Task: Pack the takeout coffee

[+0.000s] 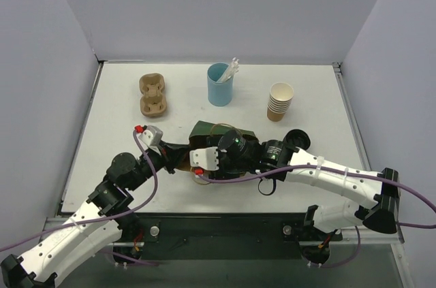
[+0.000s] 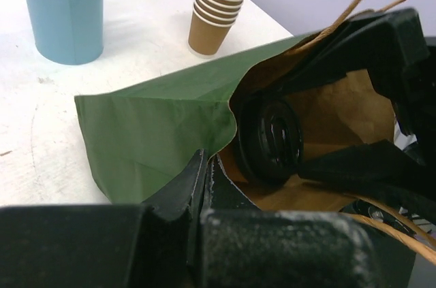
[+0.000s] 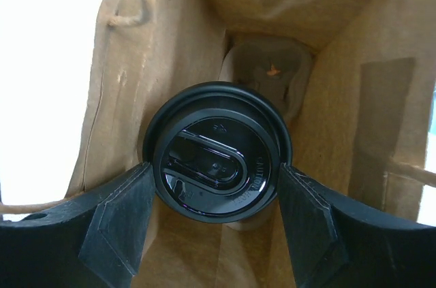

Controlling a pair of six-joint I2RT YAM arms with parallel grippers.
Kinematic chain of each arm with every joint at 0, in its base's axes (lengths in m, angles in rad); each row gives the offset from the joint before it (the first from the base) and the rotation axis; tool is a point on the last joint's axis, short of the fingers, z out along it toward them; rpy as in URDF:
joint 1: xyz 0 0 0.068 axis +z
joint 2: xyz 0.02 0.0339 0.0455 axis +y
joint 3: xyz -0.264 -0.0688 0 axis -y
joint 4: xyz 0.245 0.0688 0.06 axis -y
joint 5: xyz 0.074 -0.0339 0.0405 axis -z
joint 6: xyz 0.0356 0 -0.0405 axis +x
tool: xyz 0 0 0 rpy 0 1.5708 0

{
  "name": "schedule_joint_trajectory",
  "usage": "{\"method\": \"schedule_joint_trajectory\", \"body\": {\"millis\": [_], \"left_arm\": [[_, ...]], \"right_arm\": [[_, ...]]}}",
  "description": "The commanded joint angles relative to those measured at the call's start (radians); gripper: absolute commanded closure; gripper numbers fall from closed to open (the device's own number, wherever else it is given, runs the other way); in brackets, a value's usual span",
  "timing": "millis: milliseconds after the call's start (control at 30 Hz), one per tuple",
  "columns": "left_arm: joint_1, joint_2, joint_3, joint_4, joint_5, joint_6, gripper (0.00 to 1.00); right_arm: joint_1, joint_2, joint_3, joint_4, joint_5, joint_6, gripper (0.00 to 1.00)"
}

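1. At mid-desk, top view: a dark green paper bag (image 1: 208, 129) stands upright on the white desk (image 1: 122, 118). The right arm's wrist covers the bag's mouth, so the contents are hidden here. The left pincer (image 1: 176, 157) sits at the near-left lip.
2. Left wrist view: the left pincer (image 2: 206, 186) has its jaws together, apparently nipping the bag's green lip and holding the mouth open. The small tan-brown paper takeout coffee cup with a round black plastic lid (image 2: 269, 139) is inside the brown interior. Its lid faces out of the mouth and only the lid shows.
3. Right wrist view: the right pincer (image 3: 215, 169) has its jaws apart, one on each side of the cup (image 3: 216, 150) just under the lid rim.
   - This reads as a grip, though the lid hides the contact on the cup wall.
   - The cup's long axis runs straight away from the pincer toward the bag bottom, so the right arm would likely let go and back straight out.
   - I cannot tell whether the cup rests against the bag wall.
   - The brown shape at the bag's far end is unclear.
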Motion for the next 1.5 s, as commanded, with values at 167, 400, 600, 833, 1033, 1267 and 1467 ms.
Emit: {"method": "schedule_joint_trajectory", "body": {"millis": [167, 400, 600, 833, 1033, 1267, 1467], "left_arm": [[-0.026, -0.007, -0.02, 0.003, -0.077, -0.097, 1.0], [-0.026, 0.033, 0.043, -0.015, -0.127, -0.157, 1.0], [-0.026, 0.036, 0.072, -0.029, -0.199, -0.174, 1.0], [-0.026, 0.044, 0.072, 0.022, -0.216, -0.228, 1.0], [-0.026, 0.023, 0.006, 0.072, -0.196, -0.228, 1.0], [-0.026, 0.003, 0.004, 0.055, -0.207, -0.228, 1.0], [-0.026, 0.035, 0.053, 0.034, -0.232, -0.245, 1.0]], "right_arm": [[-0.022, 0.015, 0.017, 0.03, 0.115, -0.045, 0.8], [-0.031, 0.018, 0.053, -0.009, 0.123, -0.146, 0.8], [-0.045, 0.039, 0.056, -0.027, 0.137, -0.237, 0.8], [-0.05, 0.094, 0.074, -0.053, 0.161, -0.205, 0.8], [-0.077, 0.148, 0.119, -0.035, 0.174, -0.151, 0.8], [-0.106, 0.156, 0.11, -0.016, 0.155, -0.168, 0.81], [-0.11, 0.13, 0.065, 0.017, 0.132, -0.24, 0.82]]}}
